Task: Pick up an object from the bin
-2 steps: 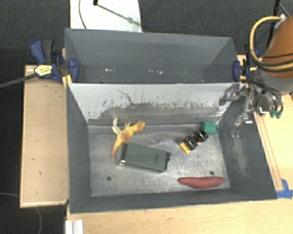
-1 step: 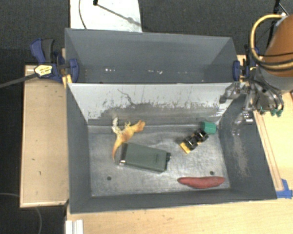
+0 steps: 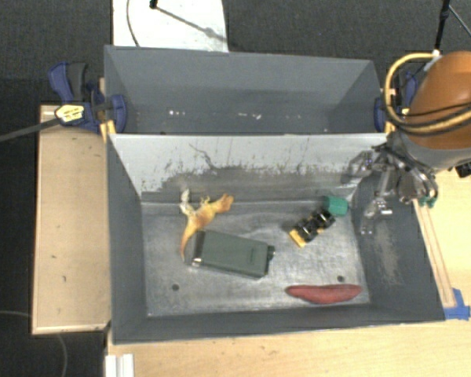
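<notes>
Claw (image 3: 375,204) hung by bin (image 3: 394,269) wall, width unclear. Approach step; next needed lowering onto green piece (image 3: 337,206) beside it.

yel toy (image 3: 198,215) back-L | gry box (image 3: 232,254) ctr | red oval (image 3: 323,293) front-R

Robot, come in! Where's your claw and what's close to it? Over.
Gripper hovers by bin's right wall. Nearest: small black-and-yellow toy with green piece beside it. Grey box, yellow animal toy, red piece farther off. Nothing in the way.
</notes>
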Robot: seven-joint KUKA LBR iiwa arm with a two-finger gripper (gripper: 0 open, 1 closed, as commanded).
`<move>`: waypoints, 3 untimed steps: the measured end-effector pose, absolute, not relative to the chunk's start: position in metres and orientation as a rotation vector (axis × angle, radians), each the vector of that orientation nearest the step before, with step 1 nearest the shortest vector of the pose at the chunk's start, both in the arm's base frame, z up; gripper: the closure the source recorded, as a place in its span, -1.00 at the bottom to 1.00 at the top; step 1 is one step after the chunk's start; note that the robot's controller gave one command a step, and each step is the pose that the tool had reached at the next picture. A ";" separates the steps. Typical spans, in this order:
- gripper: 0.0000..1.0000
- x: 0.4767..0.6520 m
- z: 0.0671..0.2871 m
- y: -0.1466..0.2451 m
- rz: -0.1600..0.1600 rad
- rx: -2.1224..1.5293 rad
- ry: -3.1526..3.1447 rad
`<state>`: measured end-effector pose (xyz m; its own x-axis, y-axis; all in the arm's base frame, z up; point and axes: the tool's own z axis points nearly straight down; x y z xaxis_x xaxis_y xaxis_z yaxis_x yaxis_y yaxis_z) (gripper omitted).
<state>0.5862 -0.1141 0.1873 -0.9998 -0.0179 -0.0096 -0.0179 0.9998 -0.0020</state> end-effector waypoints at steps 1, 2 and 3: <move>-1.00 0.580 0.167 -0.074 0.001 -0.081 3.146; 1.00 0.588 0.086 -0.082 0.000 0.076 3.136; 1.00 0.588 0.086 -0.082 -0.001 0.075 3.136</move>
<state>0.5882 -0.0817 0.0864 -0.9989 0.0477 -0.0045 0.0477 0.9989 -0.0003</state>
